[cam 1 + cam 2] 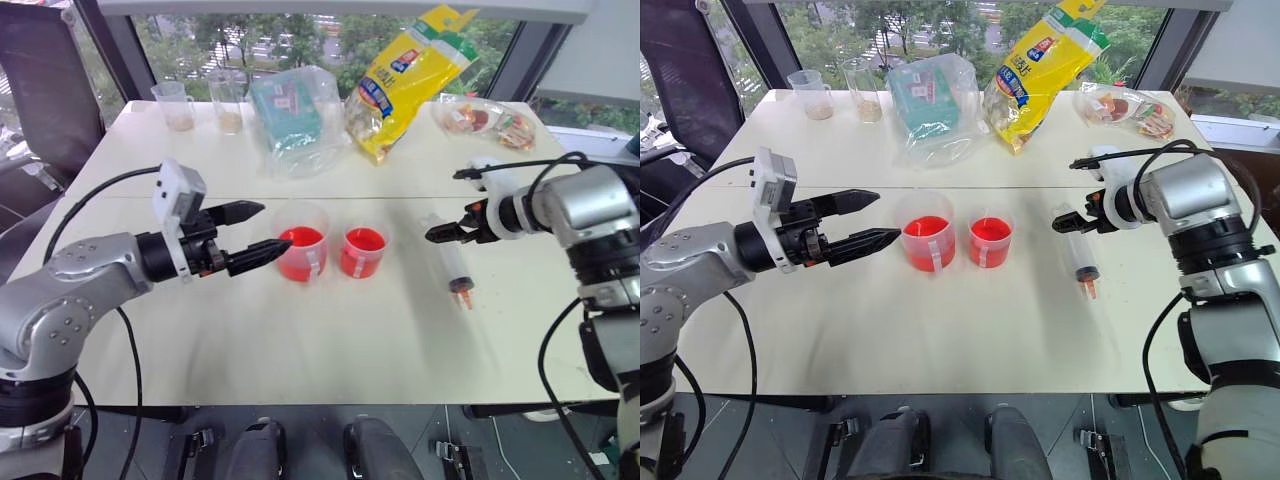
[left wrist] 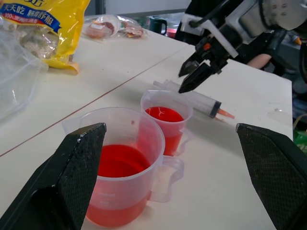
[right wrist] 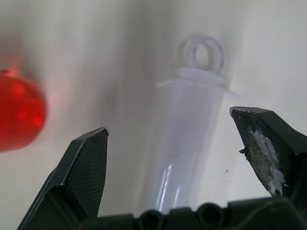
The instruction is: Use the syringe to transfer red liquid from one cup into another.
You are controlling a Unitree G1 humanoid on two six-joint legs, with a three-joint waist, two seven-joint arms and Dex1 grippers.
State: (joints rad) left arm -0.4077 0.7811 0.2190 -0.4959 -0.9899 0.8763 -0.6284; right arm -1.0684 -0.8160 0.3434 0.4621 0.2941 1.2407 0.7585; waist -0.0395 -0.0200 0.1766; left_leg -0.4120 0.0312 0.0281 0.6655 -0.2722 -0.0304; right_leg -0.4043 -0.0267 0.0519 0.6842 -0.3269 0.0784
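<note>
Right end effector (image 1: 437, 234), fingers spread, hovers over the syringe (image 1: 452, 262) lying right of centre; left end effector (image 1: 258, 232), also spread, beside the taller cup (image 1: 301, 242).

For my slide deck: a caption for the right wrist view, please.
Open right gripper poised above the clear syringe lying on the table.

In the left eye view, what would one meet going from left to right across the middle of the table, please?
Left gripper → larger cup of red liquid → smaller cup → right gripper, open above the syringe.
</note>
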